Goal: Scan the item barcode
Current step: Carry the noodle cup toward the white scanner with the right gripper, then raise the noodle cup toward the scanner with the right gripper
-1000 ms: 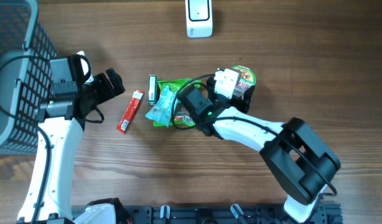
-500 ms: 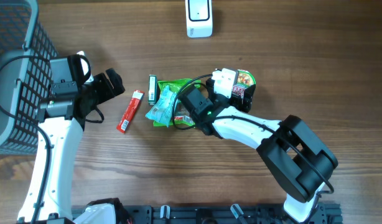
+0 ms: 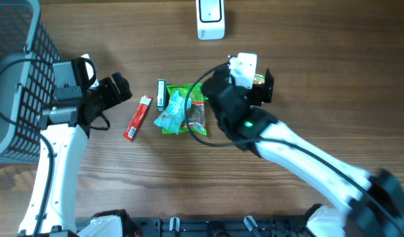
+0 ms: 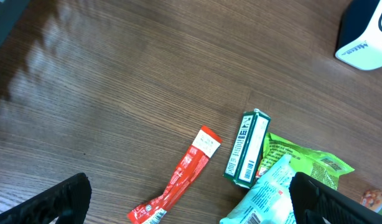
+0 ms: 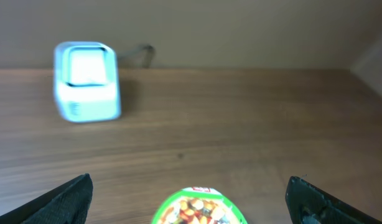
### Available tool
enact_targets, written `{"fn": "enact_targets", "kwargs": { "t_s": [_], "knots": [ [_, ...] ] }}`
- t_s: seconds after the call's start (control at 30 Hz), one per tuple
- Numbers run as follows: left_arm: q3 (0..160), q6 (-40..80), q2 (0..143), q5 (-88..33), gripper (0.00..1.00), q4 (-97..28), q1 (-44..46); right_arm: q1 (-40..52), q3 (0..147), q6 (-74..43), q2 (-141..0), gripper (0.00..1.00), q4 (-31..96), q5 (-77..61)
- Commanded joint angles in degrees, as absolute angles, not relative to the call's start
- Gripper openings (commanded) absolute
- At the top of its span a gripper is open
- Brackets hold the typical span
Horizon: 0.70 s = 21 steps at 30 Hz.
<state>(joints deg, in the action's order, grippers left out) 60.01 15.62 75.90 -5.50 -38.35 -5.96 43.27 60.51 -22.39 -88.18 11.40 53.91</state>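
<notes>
We are looking down on the wooden table [image 3: 333, 52], and both arms are showing. The right gripper [image 3: 249, 84] is hanging right over the noodle cup [image 3: 258, 79], and its arm is coming out blurred from above. From the right wrist camera we are seeing its two fingers [image 5: 66, 199] spread wide at the bottom corners, with the cup's green-rimmed lid [image 5: 200, 208] peeking up between them. We cannot tell whether either finger is touching the cup. Nothing is gripped there.

The white scanner [image 3: 210, 18] is sitting at the far edge of the table, well apart from the cup; the right wrist view is showing it off to the left [image 5: 87, 81].

Over on the left, the left gripper [image 3: 120, 91] is hanging with its jaws wide and empty, just beside the grey basket [image 3: 18, 72]. Its wrist camera is looking at the little pile of goods. The red stick packet [image 4: 178, 183] is lying nearest. Next to it the slim green box [image 4: 247, 149] is showing its barcode face up. Then the green bag [image 4: 303, 162] is lying partly under the pale teal packet [image 4: 265, 196]. That pile is sitting between the two grippers, to the left of the cup.
</notes>
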Motion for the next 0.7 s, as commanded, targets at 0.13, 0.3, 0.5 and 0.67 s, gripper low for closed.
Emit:
{"fn": "enact_targets", "kwargs": {
  "t_s": [0.13,0.3,0.5,0.67],
  "knots": [
    [60.7,15.5,75.8,-6.0,1.00,-38.2,-5.9,36.1,65.8,-24.2,-77.9,1.00,27.1,26.6],
    [60.7,15.5,75.8,-6.0,1.00,-38.2,-5.9,25.6,76.1,-25.2,-80.1,0.99,40.4,3.8],
    [60.7,15.5,75.8,-6.0,1.00,-38.2,-5.9,20.6,95.1,-25.9,-89.9,0.99,62.4,-3.7],
    [60.7,15.5,75.8,-5.9,1.00,-38.2,-5.9,20.5,99.9,-25.9,-99.5,1.00,68.0,-3.9]
  ]
}}
